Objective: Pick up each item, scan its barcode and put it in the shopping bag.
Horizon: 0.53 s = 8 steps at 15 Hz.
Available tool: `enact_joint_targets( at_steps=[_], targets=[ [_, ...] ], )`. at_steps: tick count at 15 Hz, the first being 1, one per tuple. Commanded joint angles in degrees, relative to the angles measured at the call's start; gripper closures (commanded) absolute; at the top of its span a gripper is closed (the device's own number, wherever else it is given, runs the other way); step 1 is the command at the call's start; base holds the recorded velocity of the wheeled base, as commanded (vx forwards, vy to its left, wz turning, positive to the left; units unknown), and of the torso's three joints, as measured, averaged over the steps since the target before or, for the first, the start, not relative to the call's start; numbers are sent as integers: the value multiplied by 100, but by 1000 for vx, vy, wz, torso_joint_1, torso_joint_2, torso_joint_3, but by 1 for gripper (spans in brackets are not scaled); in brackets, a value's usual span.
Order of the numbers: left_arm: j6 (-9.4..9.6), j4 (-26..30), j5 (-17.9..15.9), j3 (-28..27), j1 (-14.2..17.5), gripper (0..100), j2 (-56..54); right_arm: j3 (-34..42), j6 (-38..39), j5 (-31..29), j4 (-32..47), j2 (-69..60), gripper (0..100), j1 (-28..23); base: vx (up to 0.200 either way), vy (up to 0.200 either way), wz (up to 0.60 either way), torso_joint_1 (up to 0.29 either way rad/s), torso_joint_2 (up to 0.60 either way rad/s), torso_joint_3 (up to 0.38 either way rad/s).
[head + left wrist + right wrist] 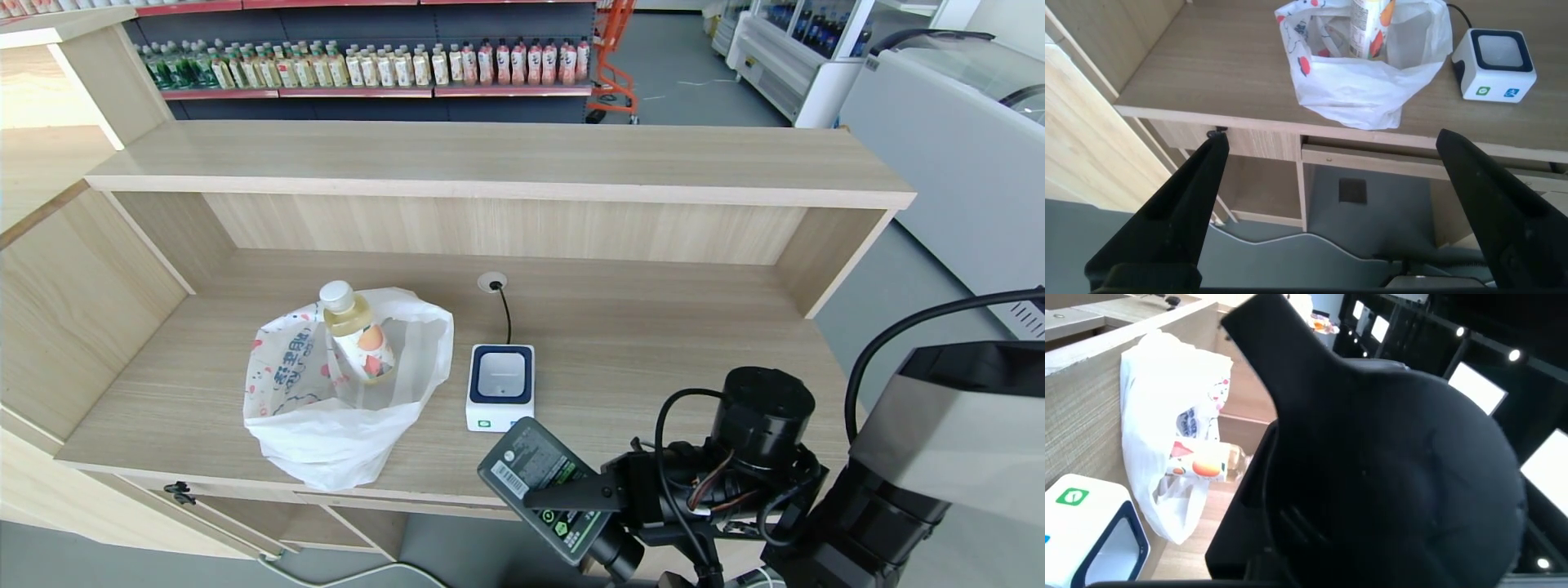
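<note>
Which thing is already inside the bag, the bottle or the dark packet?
The white-capped bottle: it sits inside the white shopping bag. The dark packet is outside it, held in the right gripper.

In the lower middle of the head view, the right hand (545, 495) lays one black finger across the dark packet (522, 461), covering part of its print; the finger behind it is hidden. The bottle (357, 333) stands in the shopping bag (326, 441), its base behind white folds. In the right wrist view the scanner (1078, 514) is cut off by the frame's edge.
</note>
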Motion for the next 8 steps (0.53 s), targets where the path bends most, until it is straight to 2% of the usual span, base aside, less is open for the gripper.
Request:
enact_joint_targets(
  at_steps=[1, 8],
  targets=[
    [-2, -1, -1, 0, 0, 0, -2, -16, -2, 44, -6, 9, 100, 1, 0, 0, 0, 0, 0, 0],
    [-2, 7, -1, 0, 0, 0, -2, -16, -2, 53, -6, 18, 100, 1, 0, 0, 0, 0, 0, 0]
  ],
)
